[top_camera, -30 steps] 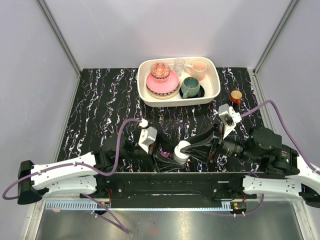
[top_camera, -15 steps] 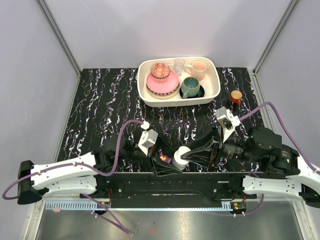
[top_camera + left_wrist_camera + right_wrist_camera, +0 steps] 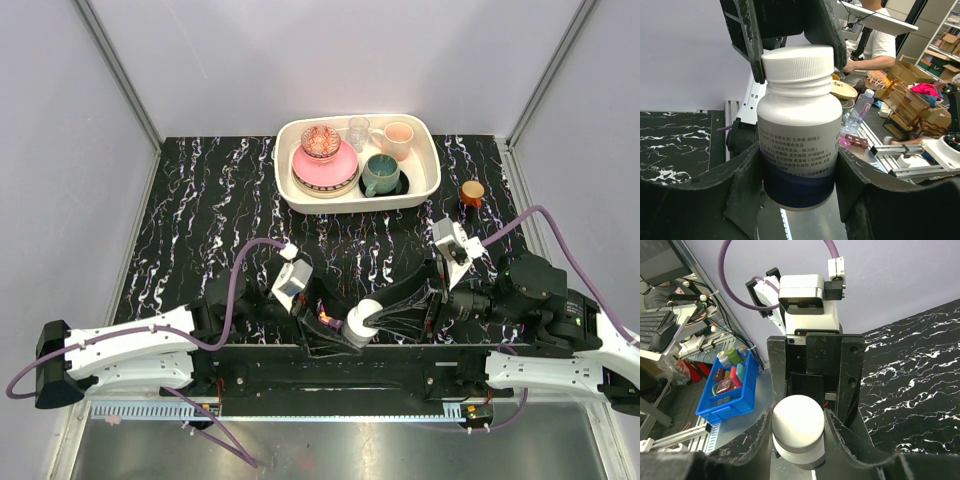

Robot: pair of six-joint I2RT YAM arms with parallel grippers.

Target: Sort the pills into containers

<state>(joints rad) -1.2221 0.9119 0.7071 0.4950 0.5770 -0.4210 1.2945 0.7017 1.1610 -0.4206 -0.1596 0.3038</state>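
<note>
Left gripper (image 3: 797, 172) clenched on body of white bottle (image 3: 799, 125). Right gripper (image 3: 798, 417) clamped around cap (image 3: 797, 432). Bottle held off table (image 3: 200, 220), at near edge.

L claw (image 3: 796, 157) matt blk plastic; bottle (image 3: 799, 115) glossy wht.

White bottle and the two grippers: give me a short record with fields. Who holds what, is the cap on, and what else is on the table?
bottle: white bottle, dark blue band at its base, at the near edge of the table
cap: white cap, on the bottle
left gripper: left gripper shut on the bottle's body
right gripper: right gripper shut on the cap
elsewhere: cream tray of crockery at the far side; small orange-lidded jar just right of it
</note>
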